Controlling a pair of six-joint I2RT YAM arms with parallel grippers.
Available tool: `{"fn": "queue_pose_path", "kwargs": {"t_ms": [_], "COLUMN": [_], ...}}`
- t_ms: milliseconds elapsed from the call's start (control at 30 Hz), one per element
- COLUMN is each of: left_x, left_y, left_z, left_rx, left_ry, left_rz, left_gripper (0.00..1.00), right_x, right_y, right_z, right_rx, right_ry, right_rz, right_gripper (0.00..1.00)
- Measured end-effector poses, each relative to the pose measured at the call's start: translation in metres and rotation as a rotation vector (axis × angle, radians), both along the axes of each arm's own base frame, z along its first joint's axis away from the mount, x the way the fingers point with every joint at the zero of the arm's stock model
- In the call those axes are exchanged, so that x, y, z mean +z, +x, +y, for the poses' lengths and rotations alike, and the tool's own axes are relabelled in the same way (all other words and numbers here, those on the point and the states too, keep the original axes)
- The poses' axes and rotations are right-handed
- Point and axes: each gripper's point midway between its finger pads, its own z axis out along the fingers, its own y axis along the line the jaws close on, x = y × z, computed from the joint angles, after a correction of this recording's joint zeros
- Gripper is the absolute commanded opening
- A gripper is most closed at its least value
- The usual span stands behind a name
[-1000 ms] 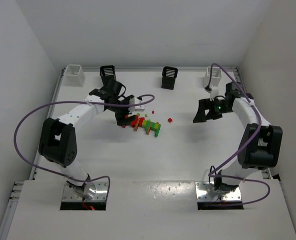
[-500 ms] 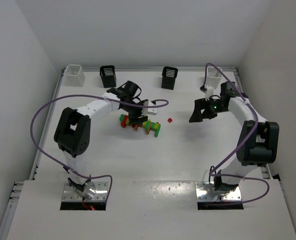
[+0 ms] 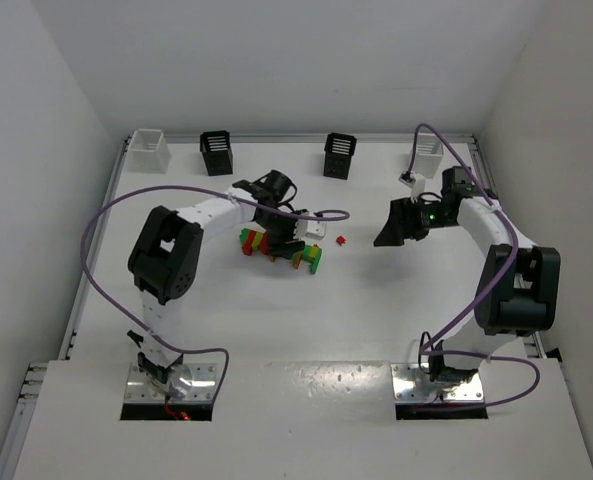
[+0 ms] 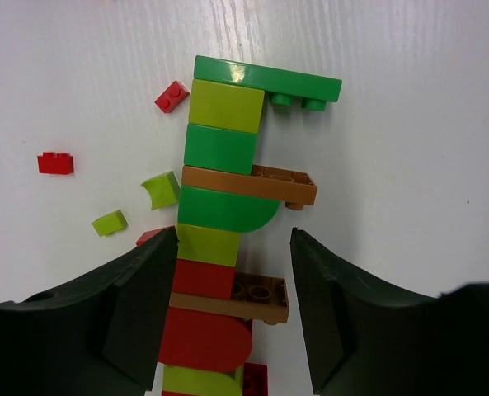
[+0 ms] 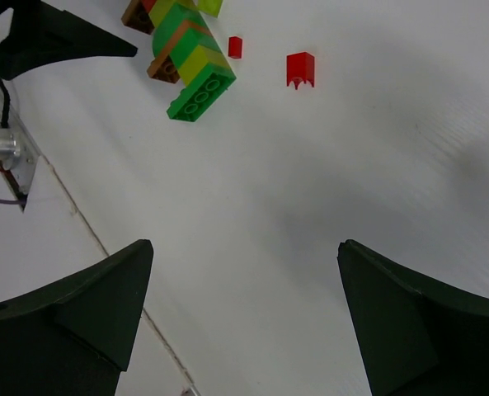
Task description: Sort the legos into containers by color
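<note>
A stuck-together stack of legos (image 4: pixel 219 206) in green, yellow-green, red and orange-brown lies on its side on the table (image 3: pixel 306 320). My left gripper (image 4: pixel 234 235) straddles the stack's middle; its left finger (image 4: pixel 145 280) rests against the bricks, the right finger (image 4: pixel 326 289) stands apart with a gap. From above, the left gripper (image 3: pixel 276 235) covers part of the stack (image 3: pixel 301 255). Loose red legos (image 4: pixel 171 96) and yellow-green bits (image 4: pixel 160 189) lie beside it. My right gripper (image 5: pixel 244 243) hangs open over bare table, right of a red lego (image 3: pixel 342 240).
Along the far edge stand the containers: a white bin (image 3: pixel 150 148), a black bin (image 3: pixel 216 152), a second black bin (image 3: pixel 339 155) and a white bin (image 3: pixel 428 155). Purple cables loop from both arms. Walls close in on left, back and right.
My left gripper has swung right and settled over the lego stack, its jaws narrowing around it. The right gripper has drifted slightly left.
</note>
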Motion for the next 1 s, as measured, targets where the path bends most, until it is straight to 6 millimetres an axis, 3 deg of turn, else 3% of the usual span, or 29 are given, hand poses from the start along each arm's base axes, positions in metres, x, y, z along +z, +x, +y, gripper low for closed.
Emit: {"fn": "queue_pose_path", "kwargs": {"t_ms": [333, 500, 633, 833, 1000], "left_x": [-0.023, -0.024, -0.025, -0.024, -0.015], "left_y": [0.007, 0.009, 0.008, 0.008, 0.001], "left_z": [0.000, 0.002, 0.004, 0.002, 0.002], "left_rx": [-0.001, -0.010, -0.008, 0.039, 0.121], "left_ry": [0.055, 0.071, 0.079, 0.068, 0.033], "left_rz": [0.007, -0.008, -0.008, 0.013, 0.036], "left_gripper": [0.61, 0.48, 0.28, 0.21, 0.19], "right_x": [0.007, 0.007, 0.003, -0.011, -0.011], "right_y": [-0.010, -0.018, -0.024, -0.028, -0.021], "right_z": [0.010, 0.022, 0.032, 0.040, 0.053], "right_rx": [0.023, 0.046, 0.054, 0.047, 0.057], "right_ry": [0.077, 0.186, 0.300, 0.385, 0.394], "right_rz": [0.038, 0.115, 0.213, 0.350, 0.393], "right_gripper": [0.94, 0.94, 0.93, 0.88, 0.86]}}
